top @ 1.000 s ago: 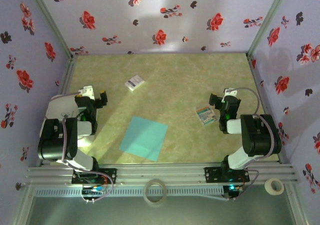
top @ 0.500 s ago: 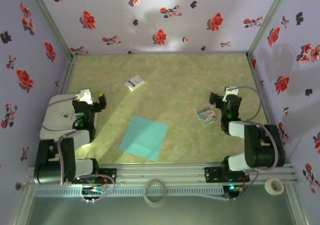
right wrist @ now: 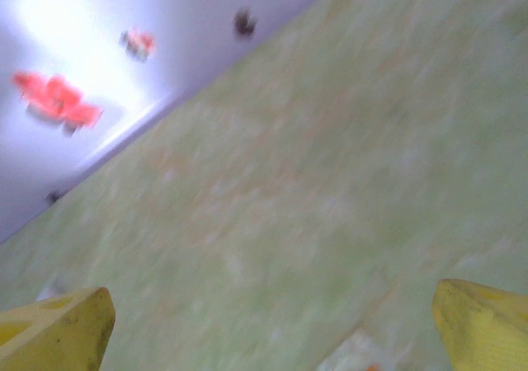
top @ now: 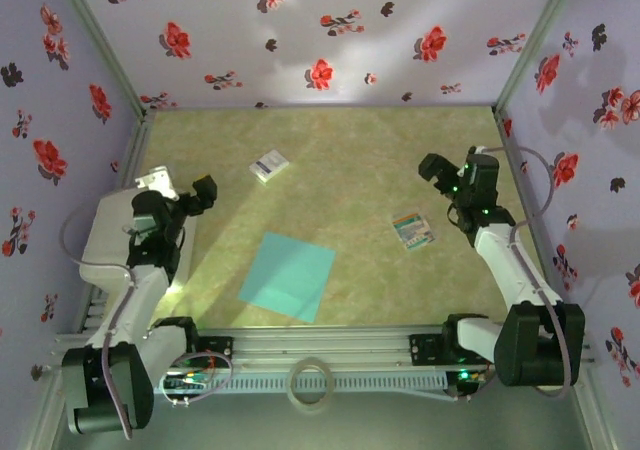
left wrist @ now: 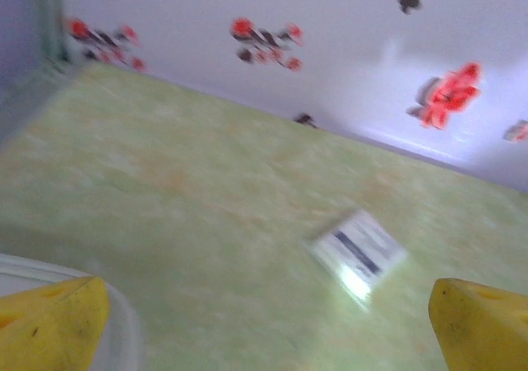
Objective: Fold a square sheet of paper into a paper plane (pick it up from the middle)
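Note:
The square sheet of teal paper (top: 288,275) lies flat and unfolded on the green table, near the front and slightly left of centre. My left gripper (top: 203,192) hovers up and to the left of the sheet, well apart from it, open with nothing between its yellow fingertips (left wrist: 51,326). My right gripper (top: 435,166) is raised over the right side of the table, far from the sheet, open and empty too, its yellow fingertips (right wrist: 483,326) wide apart.
A small white card (top: 268,165) (left wrist: 356,251) lies at the back left of centre. A multicoloured printed card (top: 411,230) lies at the right, below my right gripper. Floral walls close in three sides. Tape rolls (top: 310,383) (top: 547,372) rest beyond the front rail.
Both arms have unfolded from their tucked pose and lifted. The left gripper swung slightly outward and up; the right gripper moved toward the back. The paper has not moved.

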